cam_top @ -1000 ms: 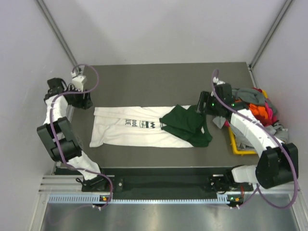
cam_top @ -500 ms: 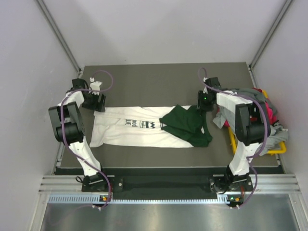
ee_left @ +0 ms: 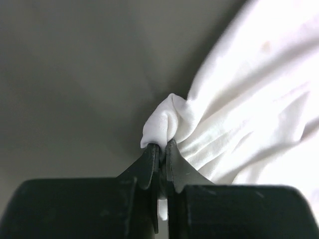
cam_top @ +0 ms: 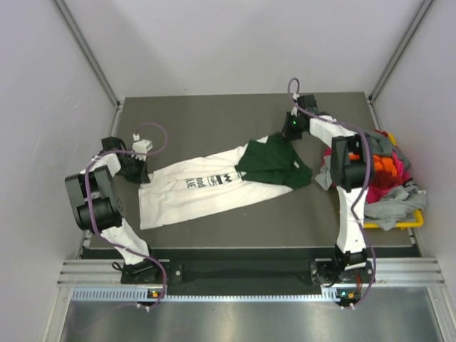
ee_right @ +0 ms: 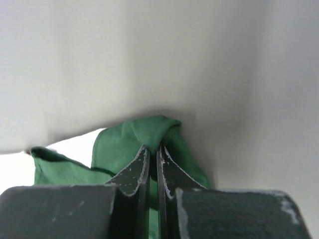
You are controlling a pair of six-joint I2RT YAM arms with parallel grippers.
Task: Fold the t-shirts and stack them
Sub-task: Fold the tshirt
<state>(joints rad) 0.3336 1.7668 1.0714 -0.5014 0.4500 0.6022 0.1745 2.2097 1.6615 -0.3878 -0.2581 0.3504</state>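
- The white t-shirt (cam_top: pixel 203 187) lies stretched slantwise across the bench (cam_top: pixel 214 117), and its dark green part (cam_top: pixel 274 162) is rumpled at the far right end.
- The left claw (ee_left: pixel 160 148) is closed tight on a small bunch of white cloth at the shirt's left corner, down near the bench top.
- The right claw (ee_right: pixel 151 149) is likewise closed, with a fold of the green cloth nipped between its tips at the far end.
- The heap of other t-shirts (cam_top: pixel 381 165) sits well to the right in the yellow bin (cam_top: pixel 407 224), with some grey cloth draped over the rim.
- To my eye both holds are thin pinches at the very edge of the cloth. A hard pull apart could tug a corner free and let that end drop.
- The shirt runs crooked and narrow, with creases along its length. I think folding it from this lie would give a lopsided packet.
- The green end is doubled over on itself, so a lift may carry only the top layer.
- The right arm reaches close past the bin, and a wide swing back might snag the overhanging grey cloth.
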